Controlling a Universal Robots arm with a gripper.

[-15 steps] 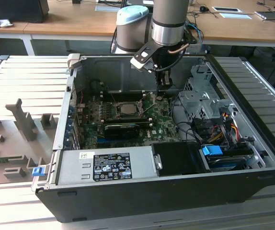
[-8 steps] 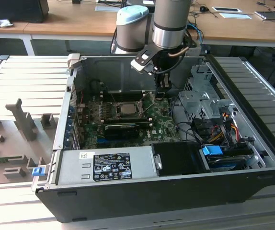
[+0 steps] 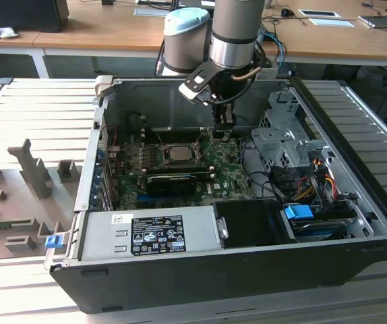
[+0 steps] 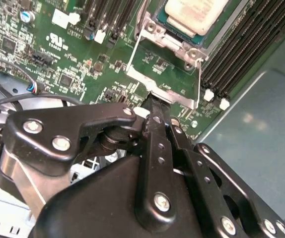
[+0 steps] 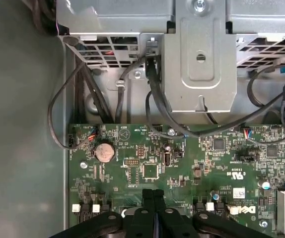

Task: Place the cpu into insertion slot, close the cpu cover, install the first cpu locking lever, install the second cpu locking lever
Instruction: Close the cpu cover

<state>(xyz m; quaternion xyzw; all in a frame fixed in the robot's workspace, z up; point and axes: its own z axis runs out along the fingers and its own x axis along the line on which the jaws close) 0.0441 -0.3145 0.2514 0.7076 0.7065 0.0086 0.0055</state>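
The cpu (image 4: 192, 12), a silvery square chip, lies in the insertion slot (image 4: 204, 38) on the green motherboard (image 4: 83, 59). In the exterior view the cpu (image 3: 178, 153) sits mid-board. The cpu cover (image 4: 136, 52), a thin metal frame with a square window, stands swung open beside the slot, with green board showing through its window. My gripper (image 4: 155, 101) is shut, and its black fingertips touch the cover's outer edge. I cannot tell whether they pinch that edge. In the exterior view the gripper (image 3: 222, 129) hangs just to the right of the slot. In the first wrist view its fingers (image 5: 147, 198) press together.
The open computer case (image 3: 200, 283) surrounds the board. A metal drive cage (image 3: 281, 135) with cables (image 5: 152, 99) stands on the exterior view's right. A long black card (image 3: 173, 181) and the power supply (image 3: 150, 233) lie nearer the front. Memory slots (image 4: 242, 49) flank the socket.
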